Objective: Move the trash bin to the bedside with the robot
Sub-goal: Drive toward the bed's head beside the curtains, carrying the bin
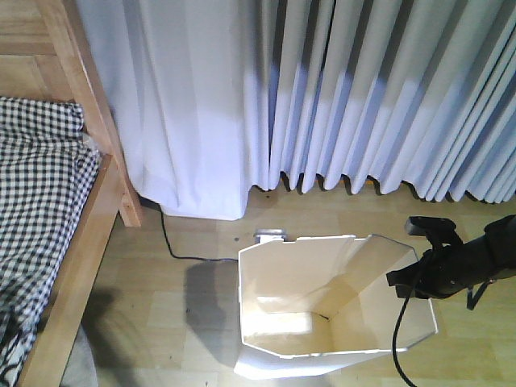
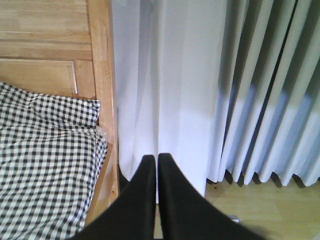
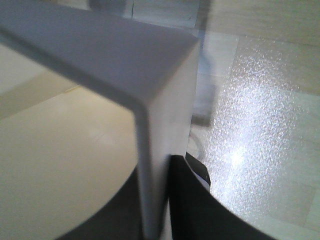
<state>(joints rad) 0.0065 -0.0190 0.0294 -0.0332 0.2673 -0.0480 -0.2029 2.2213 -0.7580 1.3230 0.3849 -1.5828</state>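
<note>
The right fingers (image 3: 192,200) pinch the right wall of the white faceted plastic trash bin (image 1: 322,274), 1 finger on each side. The bin is held above the wood floor (image 1: 201,234), near the light wooden bed with checked bedding (image 1: 81,242). The left fingers (image 2: 145,190) are pressed together, empty.

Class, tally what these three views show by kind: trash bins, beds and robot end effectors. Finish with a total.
trash bin: 1
bed: 1
end effectors: 2 (left end effector, right end effector)
Total: 4

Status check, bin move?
Left gripper shut, empty. Right gripper clamped on trash bin wall. Bin apart from bed frame; black cable lies on floor between.
</note>
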